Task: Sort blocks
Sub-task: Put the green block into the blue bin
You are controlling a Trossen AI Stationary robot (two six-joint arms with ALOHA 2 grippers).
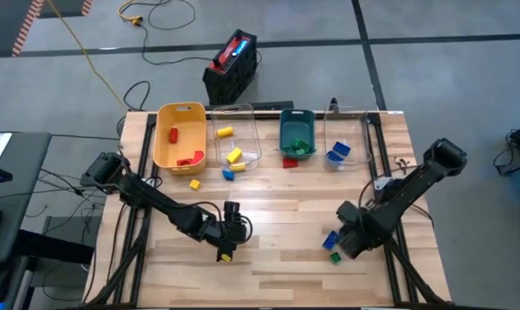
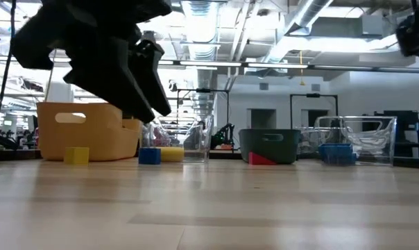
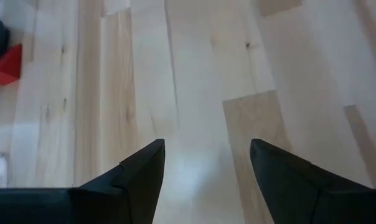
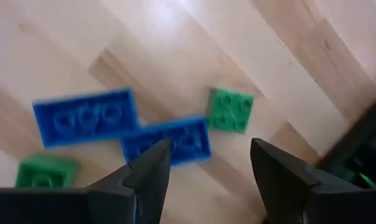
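Note:
My right gripper [image 1: 344, 241] [image 4: 206, 146] hangs open, pointing down over a small cluster of blocks near the table's right front. The cluster holds two blue blocks [image 4: 85, 117] [image 4: 175, 138] and two green ones [image 4: 230, 110] [image 4: 45, 171], all lying flat on the wood. One blue block's end lies below the gap between the fingers, untouched. My left gripper [image 1: 234, 226] [image 3: 206, 146] stands open over bare wood at the middle front.
Along the far edge stand a yellow bin [image 1: 181, 136] with red blocks, a clear bin [image 1: 234, 138] with yellow ones, a teal bin [image 1: 297, 133] with green ones and a clear bin [image 1: 342, 142] with blue ones. In front of them lie loose yellow [image 1: 195, 183], blue [image 1: 228, 174] and red [image 1: 289, 162] blocks.

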